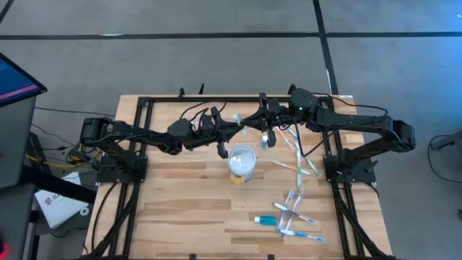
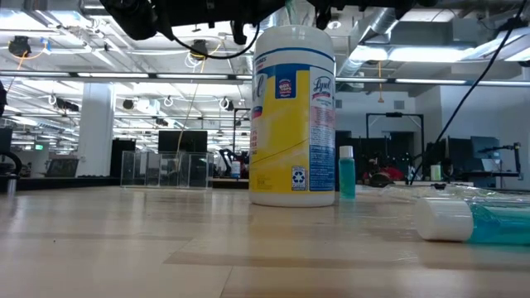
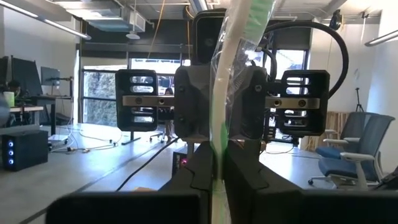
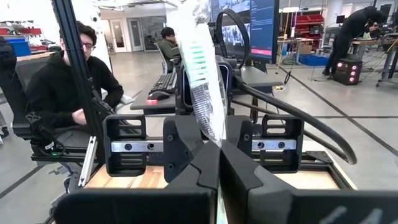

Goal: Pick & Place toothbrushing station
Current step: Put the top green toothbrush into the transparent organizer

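One Lysol wipes tub stands on the surface, plus one small upright teal bottle, and one teal tube with white cap lying flat. Two arms, two pincers: left pincer and right pincer, both raised and clamped on one wrapped green toothbrush. Loose wrapped toothbrushes lie scattered, roughly seven; overlaps blur the exact count.

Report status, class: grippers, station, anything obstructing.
Left gripper and right gripper shut on one wrapped toothbrush, held aloft. Toothbrushing station stands untouched. Yellow tub beneath the arms.
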You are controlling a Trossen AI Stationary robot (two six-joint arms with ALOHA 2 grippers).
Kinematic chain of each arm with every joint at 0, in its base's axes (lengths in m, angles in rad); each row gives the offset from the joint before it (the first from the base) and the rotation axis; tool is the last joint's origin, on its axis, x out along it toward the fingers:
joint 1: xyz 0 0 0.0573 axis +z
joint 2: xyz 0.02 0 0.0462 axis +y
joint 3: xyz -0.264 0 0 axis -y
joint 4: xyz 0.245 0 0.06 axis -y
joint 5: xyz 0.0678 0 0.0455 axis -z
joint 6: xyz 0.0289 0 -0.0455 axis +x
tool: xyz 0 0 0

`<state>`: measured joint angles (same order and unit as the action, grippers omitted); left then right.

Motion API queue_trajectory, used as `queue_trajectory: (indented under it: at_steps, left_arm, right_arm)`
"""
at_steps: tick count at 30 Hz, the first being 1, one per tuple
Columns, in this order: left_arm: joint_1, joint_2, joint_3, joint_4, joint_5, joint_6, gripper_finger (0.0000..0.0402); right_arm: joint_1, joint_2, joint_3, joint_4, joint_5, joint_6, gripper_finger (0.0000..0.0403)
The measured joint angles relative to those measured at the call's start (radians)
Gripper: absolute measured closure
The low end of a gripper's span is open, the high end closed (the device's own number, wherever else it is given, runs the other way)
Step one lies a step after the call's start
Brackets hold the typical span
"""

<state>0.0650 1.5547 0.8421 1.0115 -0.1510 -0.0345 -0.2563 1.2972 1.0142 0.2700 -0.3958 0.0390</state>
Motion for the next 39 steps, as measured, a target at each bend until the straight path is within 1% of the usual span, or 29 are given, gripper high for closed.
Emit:
queue_trajectory:
  at_steps: [3, 6, 12, 15, 26, 29, 34, 39]
  left_arm:
    - [0.000, -0.002, 0.000, -0.008, -0.012, 0.000, 0.0394]
    - [0.000, -0.036, -0.002, -0.072, -0.036, 0.001, 0.0394]
    - [0.000, -0.153, -0.003, -0.289, -0.100, 0.009, 0.0395]
    - [0.000, -0.195, -0.004, -0.388, -0.149, 0.011, 0.0395]
    - [0.000, -0.346, -0.008, -0.657, -0.318, 0.012, 0.0395]
    - [0.000, -0.399, -0.052, -0.659, -0.353, 0.008, 0.0395]
    - [0.000, -0.508, -0.169, -0.655, -0.487, -0.019, 0.0395]
    - [0.000, -0.611, -0.266, -0.649, -0.552, -0.050, 0.0395]
  right_arm:
    - [0.000, 0.000, 0.000, -0.001, 0.001, -0.013, 0.0402]
    - [0.000, -0.001, -0.001, -0.004, 0.002, -0.029, 0.0392]
    - [-0.005, -0.002, -0.001, -0.001, 0.002, -0.042, 0.0345]
    - [-0.009, -0.002, -0.001, -0.005, 0.002, -0.042, 0.0332]
    - [-0.007, -0.002, -0.001, -0.016, 0.003, -0.039, 0.0332]
    - [-0.006, -0.002, -0.001, -0.030, 0.003, -0.039, 0.0332]
    - [-0.006, -0.002, -0.001, -0.030, 0.003, -0.039, 0.0332]
    - [-0.006, -0.002, -0.001, -0.025, 0.003, -0.039, 0.0332]
